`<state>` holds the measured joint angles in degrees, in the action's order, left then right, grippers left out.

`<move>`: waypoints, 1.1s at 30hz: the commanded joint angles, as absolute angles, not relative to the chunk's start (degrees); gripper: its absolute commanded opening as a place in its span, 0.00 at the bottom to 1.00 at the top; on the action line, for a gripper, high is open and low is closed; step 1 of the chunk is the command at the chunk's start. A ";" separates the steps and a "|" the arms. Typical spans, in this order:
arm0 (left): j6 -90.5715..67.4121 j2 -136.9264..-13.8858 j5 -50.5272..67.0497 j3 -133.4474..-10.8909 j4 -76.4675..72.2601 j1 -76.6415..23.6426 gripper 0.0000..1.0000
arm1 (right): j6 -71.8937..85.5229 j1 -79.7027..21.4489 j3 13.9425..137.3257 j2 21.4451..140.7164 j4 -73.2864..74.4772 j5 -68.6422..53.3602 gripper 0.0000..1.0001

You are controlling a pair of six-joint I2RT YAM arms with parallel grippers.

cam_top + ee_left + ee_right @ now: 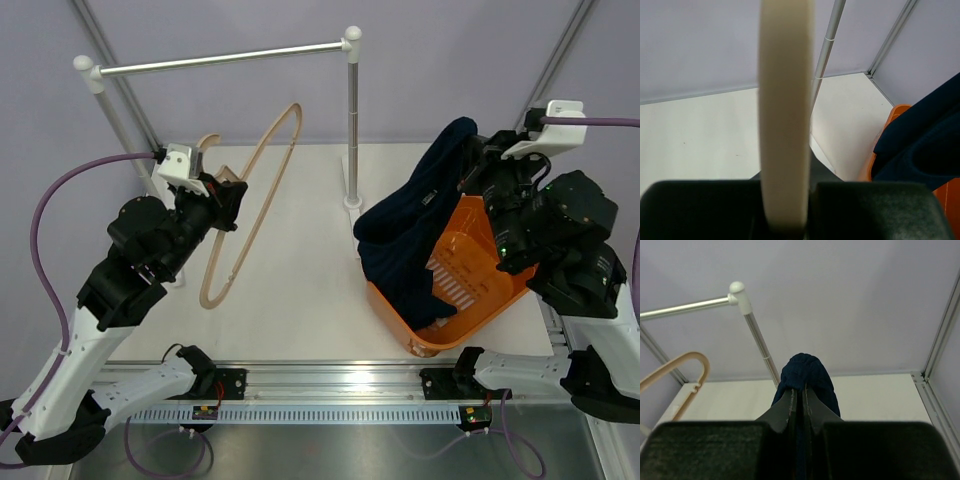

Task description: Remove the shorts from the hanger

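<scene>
**White table, lilac walls: shorts and hanger held apart**

A white table (300, 290) stands inside pale lilac walls. A silver rail (220, 58) runs on two posts along the table's far edge, toward the far left corner.

The left claw (235, 198) is above the left side of the table, shut on the hanger (262, 175). In the left wrist view the pale wooden bar (785, 100) rises straight up from between the closed fingers (700, 210). The hanger is off the rail and tilted: its upper bend is near the rail and its lower bend is toward the near left of the table. From above, its hook shows just beside the wrist camera. No cloth is on it.

The right claw (478, 152) is raised over the right side of the table, clamped on the shorts (415, 225). The right wrist view shows the two fingers (785, 407) pressed together with a bunch of navy fabric (805, 372) pinched at their tips. From that grip the shorts hang down and left, then fall over the left wall of an orange basket (490, 290). Their lower part lies inside the basket.

The basket is by the near right corner and stands upright, its slotted floor showing. The shorts and hanger are well apart, with the rail's right post (351, 120) between them.
</scene>
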<state>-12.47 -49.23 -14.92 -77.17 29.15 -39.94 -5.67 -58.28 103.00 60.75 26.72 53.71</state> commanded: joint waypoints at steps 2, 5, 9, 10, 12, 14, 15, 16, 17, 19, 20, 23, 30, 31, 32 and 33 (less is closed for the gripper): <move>-12.83 -48.52 -13.62 -77.08 27.16 -40.08 0.00 | 6.22 -51.98 100.21 59.41 33.56 49.76 0.00; -12.83 -48.51 -13.54 -77.17 27.42 -40.08 0.00 | 15.26 -46.87 91.87 56.26 37.26 45.71 0.00; -12.48 -48.34 -13.89 -77.34 28.12 -40.08 0.00 | 21.26 -43.69 79.91 49.58 39.27 45.09 0.00; -12.39 -48.25 -13.97 -77.43 28.12 -40.08 0.00 | 22.23 -42.64 78.15 47.83 40.33 45.26 0.00; -12.39 -48.51 -13.80 -77.43 28.30 -40.08 0.00 | 24.59 -38.79 74.28 46.76 43.05 43.43 0.00; -12.57 -48.78 -13.62 -77.34 28.04 -40.08 0.00 | 25.66 -36.14 70.85 46.14 43.77 40.62 0.00; -12.66 -48.87 -13.45 -77.34 28.04 -40.08 0.00 | 26.53 -34.99 69.71 46.14 43.86 39.39 0.00; -12.92 -49.04 -13.45 -77.34 28.12 -40.08 0.00 | 26.98 -32.98 67.52 46.49 43.68 36.76 0.00; -13.01 -49.04 -13.45 -77.34 28.21 -40.08 0.00 | 27.85 -32.00 66.37 46.84 43.51 35.43 0.00; -13.10 -49.22 -13.36 -77.43 28.48 -40.17 0.00 | 28.39 -28.59 63.56 48.07 42.28 30.95 0.03; -13.10 -49.22 -13.36 -77.43 28.74 -40.08 0.00 | 29.17 -27.35 62.67 48.51 41.49 29.37 0.05; -12.92 -49.13 -13.54 -77.87 29.53 -40.08 0.00 | 30.58 -24.79 60.12 50.09 40.17 25.84 0.07; -12.04 -49.04 -14.50 -79.10 31.29 -40.17 0.00 | 30.85 -24.61 60.73 50.45 40.60 25.75 0.57; -12.04 -49.13 -14.50 -79.19 31.46 -40.08 0.00 | 30.76 -24.70 61.78 50.71 40.87 25.66 0.61; -12.04 -49.22 -14.41 -79.28 31.64 -40.08 0.00 | 30.24 -24.61 62.31 50.80 41.30 25.49 0.67; -11.95 -49.48 -14.33 -79.45 31.81 -40.08 0.00 | 29.97 -24.61 63.10 50.80 41.31 25.05 0.70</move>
<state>-12.45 -49.23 -14.55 -77.12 33.32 -39.94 29.93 -24.95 59.42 51.20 42.81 26.20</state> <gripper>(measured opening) 0.060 0.668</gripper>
